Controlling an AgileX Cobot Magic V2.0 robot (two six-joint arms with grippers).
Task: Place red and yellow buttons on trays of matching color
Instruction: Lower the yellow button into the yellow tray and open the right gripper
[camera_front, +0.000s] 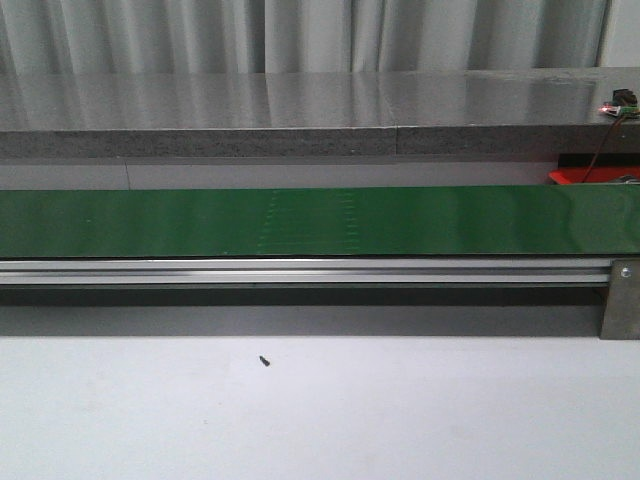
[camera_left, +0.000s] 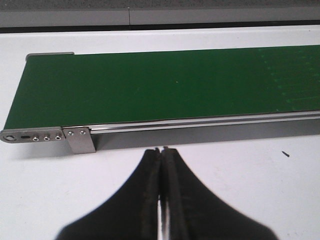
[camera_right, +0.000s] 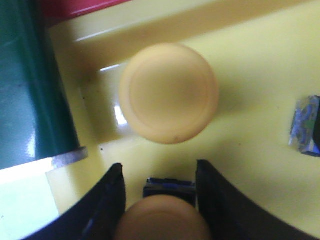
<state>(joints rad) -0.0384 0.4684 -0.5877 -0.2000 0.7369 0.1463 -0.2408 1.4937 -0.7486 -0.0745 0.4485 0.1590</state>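
Observation:
In the right wrist view my right gripper (camera_right: 159, 172) is over the yellow tray (camera_right: 250, 60). Its jaws stand on either side of a yellow button (camera_right: 162, 217) with a blue base and appear shut on its cap. A second yellow button (camera_right: 169, 93) lies in the tray just beyond the fingertips. A strip of the red tray (camera_right: 75, 7) shows at the edge, and also in the front view (camera_front: 570, 176). No red button shows. My left gripper (camera_left: 161, 150) is shut and empty above the white table, just in front of the conveyor's end. Neither gripper shows in the front view.
The green conveyor belt (camera_front: 320, 220) with its metal rail (camera_front: 300, 270) runs across the table; its end bracket (camera_left: 80, 140) is near my left gripper. A small blue part (camera_right: 305, 127) lies in the yellow tray. A black speck (camera_front: 264, 361) lies on the white table.

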